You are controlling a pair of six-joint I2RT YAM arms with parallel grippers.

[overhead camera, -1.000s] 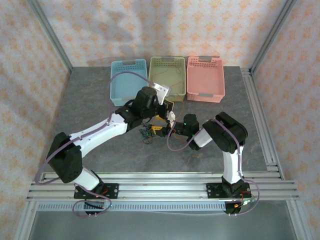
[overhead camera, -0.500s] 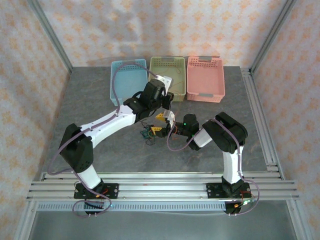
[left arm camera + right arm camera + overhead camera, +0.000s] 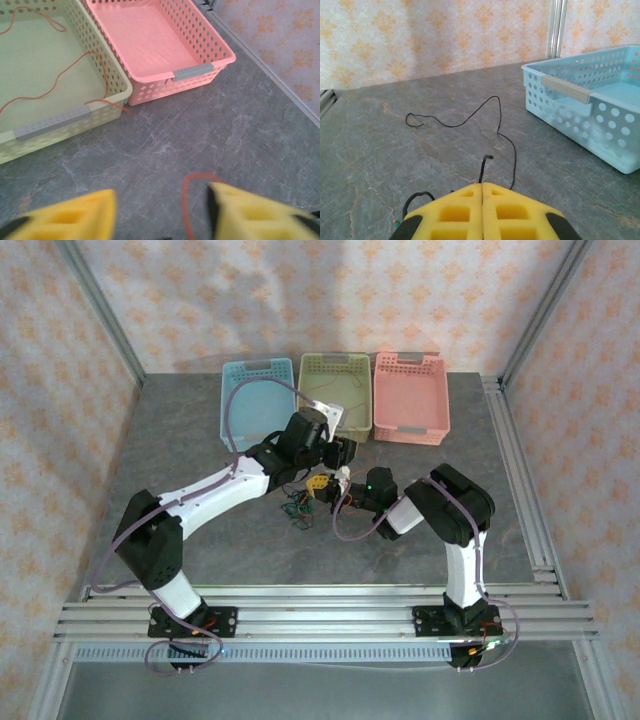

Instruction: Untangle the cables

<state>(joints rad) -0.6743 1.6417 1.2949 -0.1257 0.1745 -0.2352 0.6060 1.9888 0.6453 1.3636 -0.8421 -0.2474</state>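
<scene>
Cables [image 3: 298, 505] lie knotted on the counter [image 3: 200, 440] between both arms. We treat them as light, limp and snag-prone; take hold near a free end, clear of the knot. Left fingers [image 3: 75, 212] stand wide, with an orange-red cable [image 3: 184, 200] looping between them, unheld. Right fingers [image 3: 455, 210] are pressed together, seemingly pinching the black cable [image 3: 470, 119] that trails across the counter. We read no labels or writing anywhere.
</scene>
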